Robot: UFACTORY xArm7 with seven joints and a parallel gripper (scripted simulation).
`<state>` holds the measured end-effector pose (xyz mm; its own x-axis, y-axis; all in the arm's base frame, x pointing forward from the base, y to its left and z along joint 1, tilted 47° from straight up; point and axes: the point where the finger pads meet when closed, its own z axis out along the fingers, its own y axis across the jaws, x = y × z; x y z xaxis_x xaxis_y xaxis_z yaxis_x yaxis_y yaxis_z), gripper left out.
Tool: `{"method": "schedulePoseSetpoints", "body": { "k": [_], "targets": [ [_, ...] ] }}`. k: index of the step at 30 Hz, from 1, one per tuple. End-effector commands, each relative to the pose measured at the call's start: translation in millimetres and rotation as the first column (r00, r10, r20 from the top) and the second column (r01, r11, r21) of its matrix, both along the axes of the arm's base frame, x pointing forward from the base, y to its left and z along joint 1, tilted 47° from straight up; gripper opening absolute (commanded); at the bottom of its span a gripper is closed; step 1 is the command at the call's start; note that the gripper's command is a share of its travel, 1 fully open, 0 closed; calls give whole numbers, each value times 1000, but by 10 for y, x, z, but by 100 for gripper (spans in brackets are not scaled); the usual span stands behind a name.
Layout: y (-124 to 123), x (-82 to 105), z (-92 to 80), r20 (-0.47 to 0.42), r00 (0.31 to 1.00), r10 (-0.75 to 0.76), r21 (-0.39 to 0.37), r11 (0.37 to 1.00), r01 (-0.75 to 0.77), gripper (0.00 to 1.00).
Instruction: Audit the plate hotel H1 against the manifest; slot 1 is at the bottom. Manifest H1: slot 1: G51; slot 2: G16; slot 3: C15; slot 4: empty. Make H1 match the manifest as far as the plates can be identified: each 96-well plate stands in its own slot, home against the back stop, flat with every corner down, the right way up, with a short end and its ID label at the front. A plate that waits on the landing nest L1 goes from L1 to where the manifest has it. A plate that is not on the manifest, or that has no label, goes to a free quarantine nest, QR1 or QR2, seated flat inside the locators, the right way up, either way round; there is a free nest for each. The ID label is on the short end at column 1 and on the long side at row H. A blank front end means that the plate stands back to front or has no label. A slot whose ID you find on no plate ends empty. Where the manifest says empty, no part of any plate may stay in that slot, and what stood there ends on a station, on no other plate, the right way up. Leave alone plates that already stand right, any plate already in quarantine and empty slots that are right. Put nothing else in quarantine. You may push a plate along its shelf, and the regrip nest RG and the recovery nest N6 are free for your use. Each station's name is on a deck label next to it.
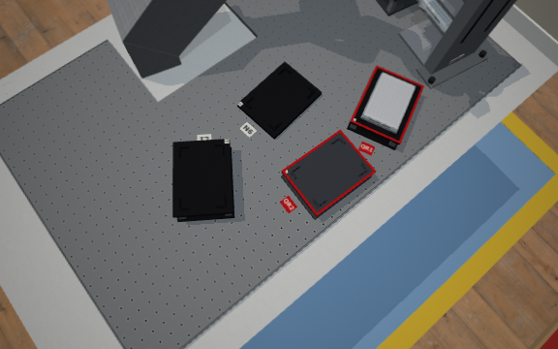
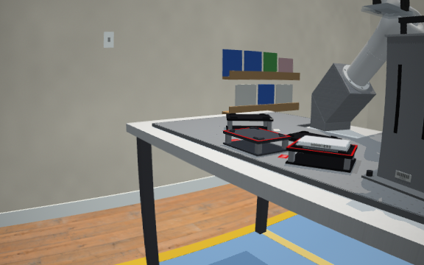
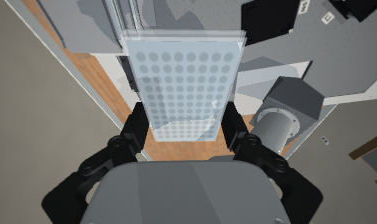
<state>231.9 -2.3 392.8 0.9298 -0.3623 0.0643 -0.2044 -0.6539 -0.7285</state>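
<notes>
"What's the pincer (image 3: 185, 125) doing?"
"Clamped on a clear 96-well plate (image 3: 183, 87) by its long sides."
"And the plate?"
"Reaching forward from the fingers, high above the tabletop (image 3: 309, 45)."

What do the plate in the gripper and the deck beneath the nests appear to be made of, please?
The plate held in the gripper looks like clear, glossy plastic: the background shows through between its rows of wells. The deck looks like matte grey metal, judging by its regular grid of small holes.
</notes>
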Motion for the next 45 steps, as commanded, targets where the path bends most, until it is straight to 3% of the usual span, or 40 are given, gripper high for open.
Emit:
{"method": "schedulePoseSetpoints", "body": {
  "k": [1,12,17,45],
  "targets": [
    [119,-38,126,2,1000,-4,1,1000,4,0],
    [532,-184,461,2,1000,-4,2,1000,4,0],
    [621,-245,521,2,1000,-3,2,1000,3,0],
    [1545,-960,1098,2,1000,-2,2,1000,2,0]
  ]
}}
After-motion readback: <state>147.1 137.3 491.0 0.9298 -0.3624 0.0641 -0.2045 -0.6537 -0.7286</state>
